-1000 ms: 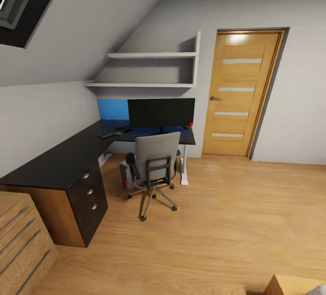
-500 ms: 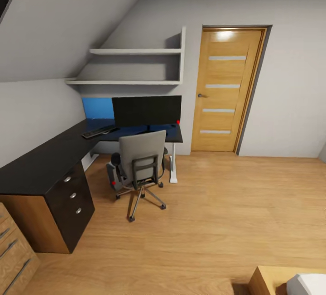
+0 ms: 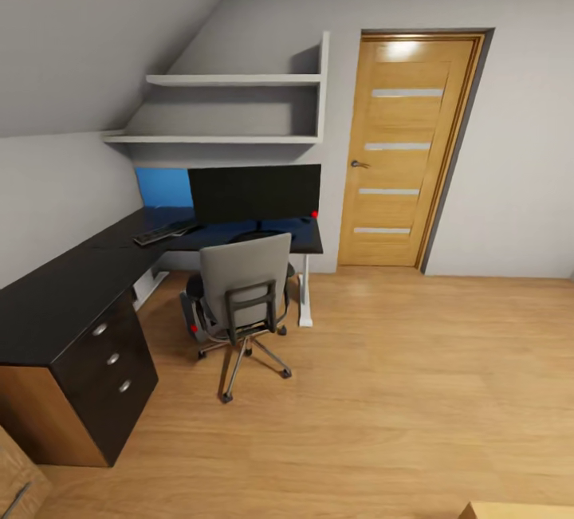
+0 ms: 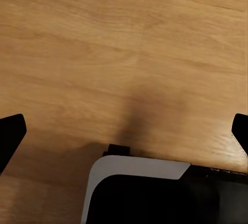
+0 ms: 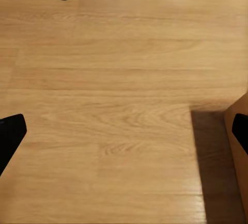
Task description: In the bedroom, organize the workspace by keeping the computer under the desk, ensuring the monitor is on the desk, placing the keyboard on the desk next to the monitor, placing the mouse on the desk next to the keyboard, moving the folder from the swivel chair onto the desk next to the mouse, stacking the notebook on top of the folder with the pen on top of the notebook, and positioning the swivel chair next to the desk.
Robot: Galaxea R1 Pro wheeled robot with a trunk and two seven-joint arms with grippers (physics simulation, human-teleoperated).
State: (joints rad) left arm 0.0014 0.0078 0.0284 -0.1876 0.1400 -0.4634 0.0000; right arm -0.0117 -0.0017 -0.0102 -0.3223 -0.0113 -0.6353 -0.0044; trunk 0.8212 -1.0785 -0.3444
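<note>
- I count one desk (image 3: pixel 72 288), one monitor (image 3: pixel 255 193), one keyboard (image 3: pixel 159 233), one swivel chair (image 3: pixel 243 288) and one computer (image 3: pixel 190 320), its red dot peeking from behind the chair.
- The monitor stands at the desk's far end, at 12 o'clock from the chair; the keyboard lies at its 9 o'clock on the desktop.
- One door (image 3: pixel 408 151) at 3 o'clock of the monitor, two shelves (image 3: pixel 231 108) above.
- My left gripper (image 4: pixel 124 131) and right gripper (image 5: pixel 124 131) hang spread wide over bare floor (image 3: pixel 414 391), gripping nothing.
- Compared with half a second ago, my view has swung: the bed corner has nearly left the bottom right, and the door sits further right.
</note>
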